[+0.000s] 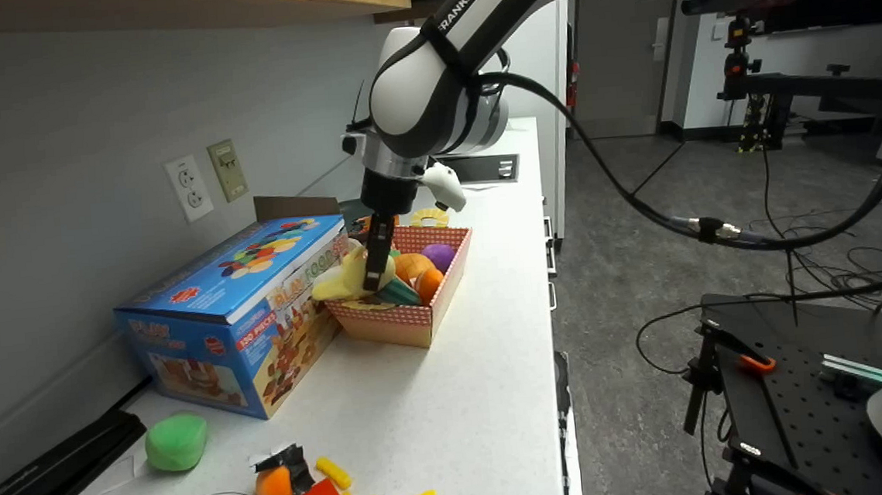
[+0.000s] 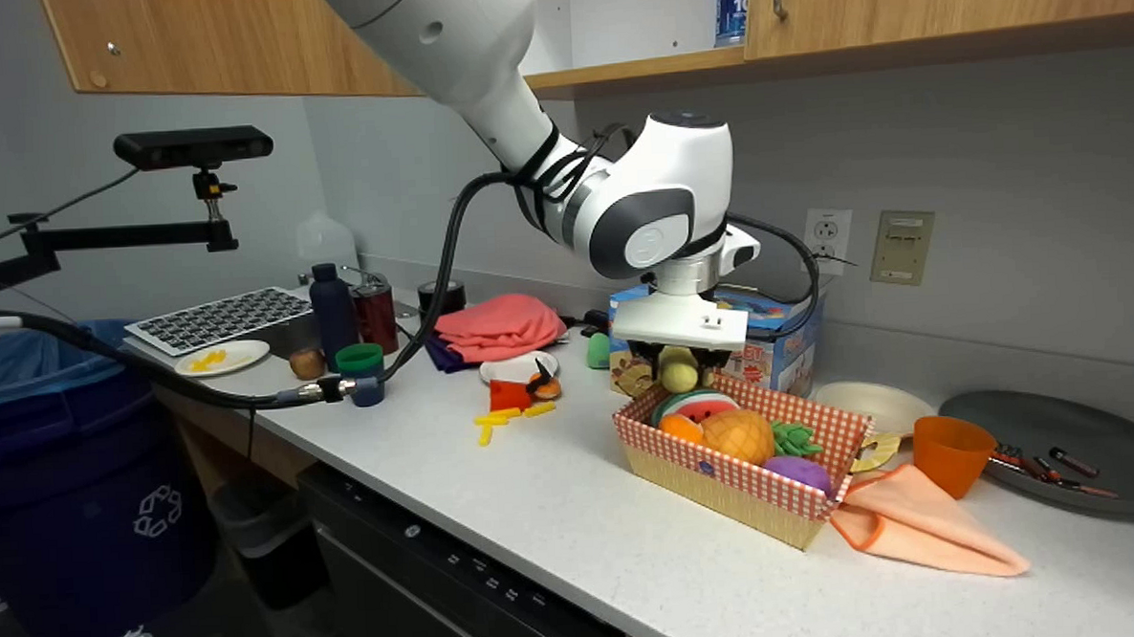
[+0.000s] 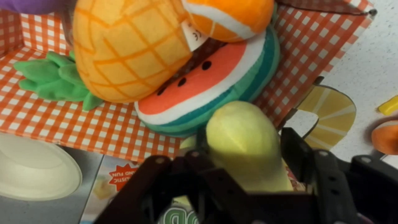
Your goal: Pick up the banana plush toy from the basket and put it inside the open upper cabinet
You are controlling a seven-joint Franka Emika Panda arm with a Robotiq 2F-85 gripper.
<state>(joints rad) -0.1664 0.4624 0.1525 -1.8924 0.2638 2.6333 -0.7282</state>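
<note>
The pale yellow banana plush toy [image 3: 245,130] stands between the two black fingers of my gripper [image 3: 244,135] in the wrist view. Its end is rounded, with no dent from a squeeze. The left finger is close against it, and a wedge of background shows between the right finger and the toy. In an exterior view the banana [image 1: 344,276] leans over a rim of the checked basket [image 1: 381,333], toward the blue box. Its lower part is hidden. In an exterior view the upper cabinet [image 2: 633,69] has an open section above, partly covered by my arm.
Watermelon [image 3: 199,84], pineapple [image 3: 127,53] and orange [image 3: 233,18] plushes fill the basket. A blue play-food box [image 1: 204,295] stands close beside it. An orange cup [image 2: 951,450] and dark pan [image 2: 1107,400] lie past its far end. A bottle [image 2: 731,5] is inside the cabinet.
</note>
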